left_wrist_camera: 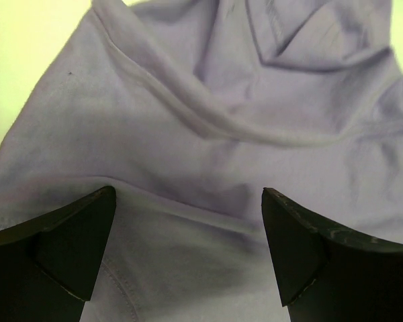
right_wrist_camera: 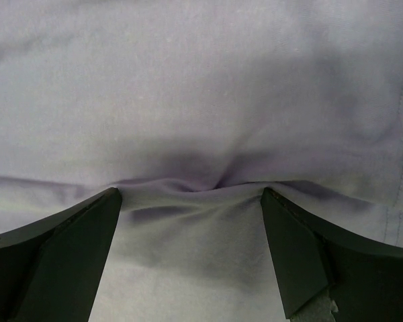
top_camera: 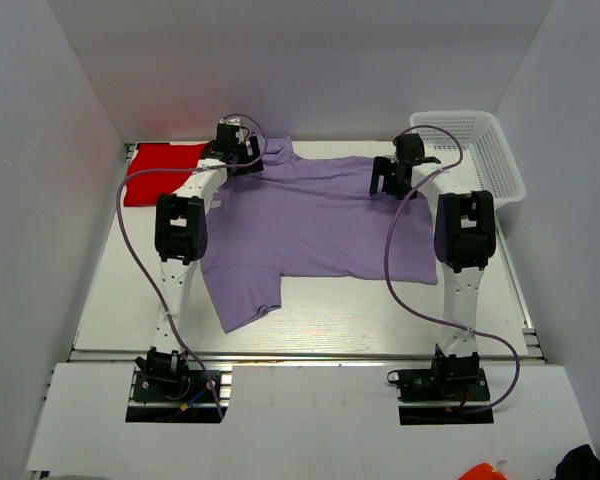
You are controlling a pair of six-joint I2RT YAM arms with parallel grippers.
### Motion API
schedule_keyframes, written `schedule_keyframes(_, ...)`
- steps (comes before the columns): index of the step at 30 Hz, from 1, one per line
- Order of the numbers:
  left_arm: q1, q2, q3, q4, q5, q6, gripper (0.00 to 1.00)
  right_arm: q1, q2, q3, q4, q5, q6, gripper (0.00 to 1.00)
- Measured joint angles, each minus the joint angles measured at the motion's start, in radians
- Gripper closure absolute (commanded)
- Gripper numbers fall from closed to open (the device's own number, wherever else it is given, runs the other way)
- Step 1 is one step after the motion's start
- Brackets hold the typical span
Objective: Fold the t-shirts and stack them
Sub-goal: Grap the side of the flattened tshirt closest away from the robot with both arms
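Left claw (left_wrist_camera: 188,194), right claw (right_wrist_camera: 190,193) gape over lavender shirt (top_camera: 320,220); overhead alone shows red shirt (top_camera: 160,172)

Bright, even light filled the overhead view. Both wrist views were dimmer, with shadow pooled in a crease of the lavender t-shirt (right_wrist_camera: 201,100).

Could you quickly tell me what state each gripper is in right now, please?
Left gripper: open, fingers spread over the lavender t-shirt, holding nothing.
Right gripper: open, fingers spread over a pucker in the same shirt.
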Motion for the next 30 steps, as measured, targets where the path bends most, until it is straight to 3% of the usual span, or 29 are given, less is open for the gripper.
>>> schedule_keyframes(5, 0.005, 0.015, 0.021, 0.017, 0.051, 0.01, 0.0, 0.0, 0.001, 0.013, -0.023, -0.024, -0.029, 0.09)
schedule_keyframes(12, 0.002, -0.193, -0.272, 0.039, 0.131, 0.029, 0.0, 0.006, -0.148, -0.109, -0.028, -0.073, -0.05, 0.09)
schedule_keyframes(15, -0.012, -0.343, -0.423, 0.039, 0.145, 0.033, 0.0, 0.015, -0.296, -0.212, 0.008, -0.09, -0.05, 0.09)
schedule_keyframes(23, -0.04, -0.924, -0.876, 0.135, 0.153, -0.01, 0.0, 0.042, -0.639, -0.487, 0.161, -0.154, -0.029, 0.09)
schedule_keyframes(30, -0.074, -1.195, -1.218, 0.159, 0.149, -0.09, 0.0, 0.043, -0.787, -0.747, 0.247, -0.225, 0.048, 0.09)
